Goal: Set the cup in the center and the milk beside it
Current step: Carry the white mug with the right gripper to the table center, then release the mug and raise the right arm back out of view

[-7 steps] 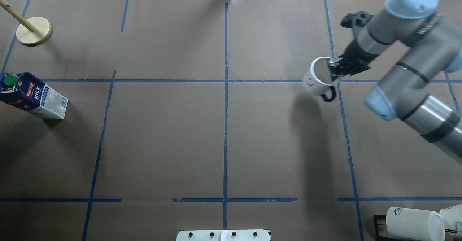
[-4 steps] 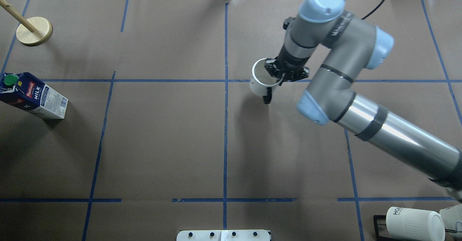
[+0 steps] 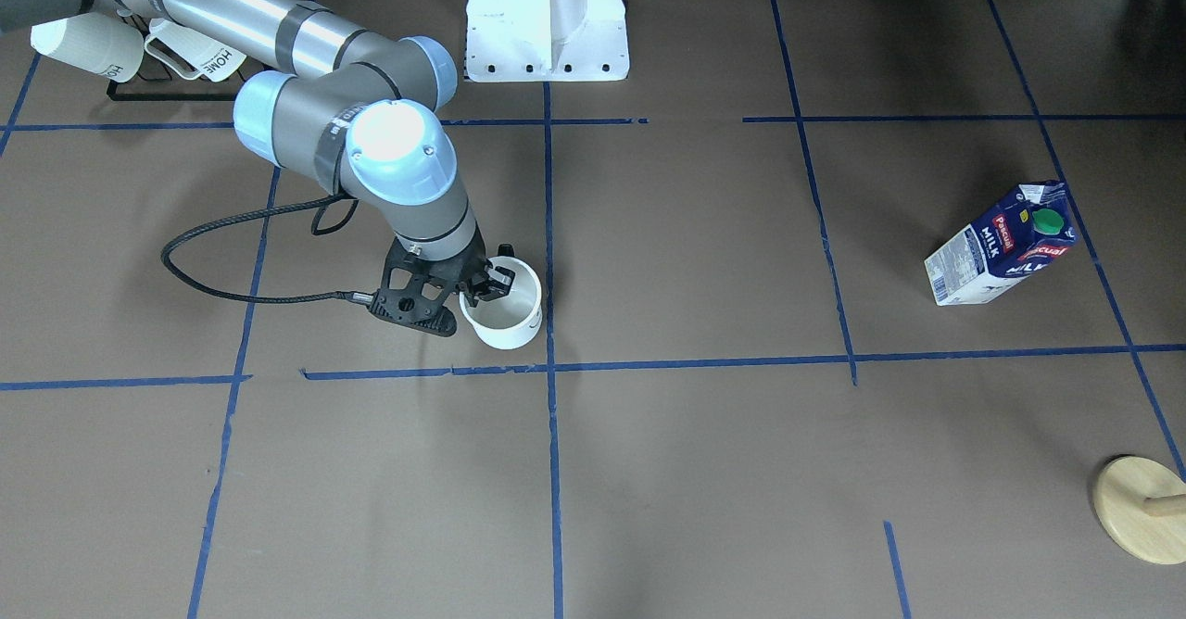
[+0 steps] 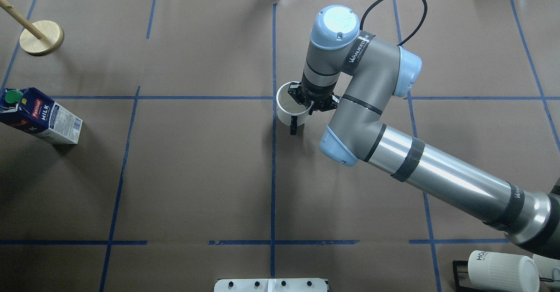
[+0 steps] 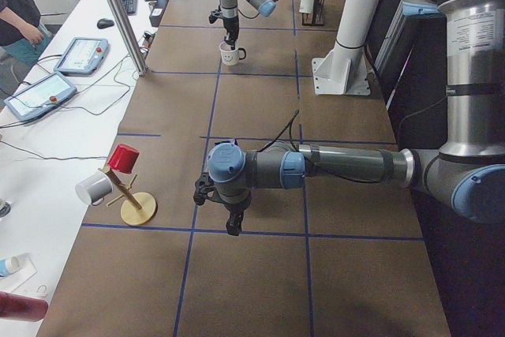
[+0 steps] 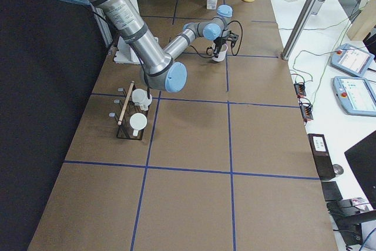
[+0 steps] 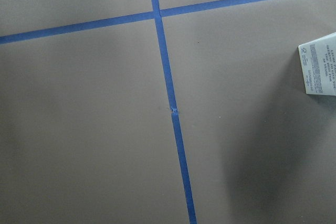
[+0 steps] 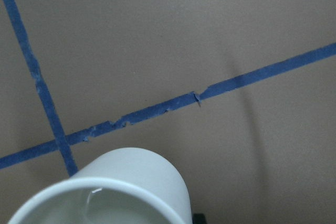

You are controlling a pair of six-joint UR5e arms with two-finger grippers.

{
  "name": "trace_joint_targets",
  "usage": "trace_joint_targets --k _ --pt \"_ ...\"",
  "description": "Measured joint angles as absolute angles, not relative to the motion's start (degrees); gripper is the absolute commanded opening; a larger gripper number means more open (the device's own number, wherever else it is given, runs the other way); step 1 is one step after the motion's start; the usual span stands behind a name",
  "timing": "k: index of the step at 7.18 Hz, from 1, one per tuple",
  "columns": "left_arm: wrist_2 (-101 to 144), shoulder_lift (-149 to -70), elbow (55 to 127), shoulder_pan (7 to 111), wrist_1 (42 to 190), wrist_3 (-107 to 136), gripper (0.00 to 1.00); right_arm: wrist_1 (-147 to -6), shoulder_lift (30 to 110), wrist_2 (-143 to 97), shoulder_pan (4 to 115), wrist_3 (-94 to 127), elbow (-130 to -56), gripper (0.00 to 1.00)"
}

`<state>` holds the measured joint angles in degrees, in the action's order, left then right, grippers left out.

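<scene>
Table (image 4: 197, 174): brown paper w/ blue tape grid. R arm (image 4: 437, 180) reaches in from the near right to mid-table. Milk (image 4: 41, 117) stands at the left edge, well apart from everything, no gripper on it. Cup (image 4: 285, 110) is upright in the R gripper (image 4: 306, 103), which pinches its rim, one finger inside, one outside; its handle points toward the robot. Cup is just right of the center (image 4: 274, 98) and slightly nearer the robot; can't tell if its base touches the table. L gripper (image 5: 230, 222) hovers nr the milk; spread or closed, can't tell.

Step in hand, I judge: setting the cup down. Nudge it left & a bit farther so it covers the center, keep it level, lower till it rests, then let go & lift straight up so the inner finger doesn't tip it.
</scene>
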<state>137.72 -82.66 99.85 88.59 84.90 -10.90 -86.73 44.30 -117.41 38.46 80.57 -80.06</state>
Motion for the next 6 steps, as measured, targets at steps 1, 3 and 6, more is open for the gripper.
trace_joint_targets --k 1,3,6 --pt "137.72 -82.65 99.85 88.59 84.9 -10.9 1.0 -86.67 43.92 -116.97 38.14 81.12 -79.23 0.03" --pt "137.73 -82.62 99.84 88.59 84.87 -10.9 1.0 -86.49 43.49 -116.2 37.29 82.7 -78.21 0.99" --pt "137.66 -82.67 99.93 88.59 84.84 -10.9 1.0 -86.37 42.97 -115.36 36.92 83.7 -78.4 1.0"
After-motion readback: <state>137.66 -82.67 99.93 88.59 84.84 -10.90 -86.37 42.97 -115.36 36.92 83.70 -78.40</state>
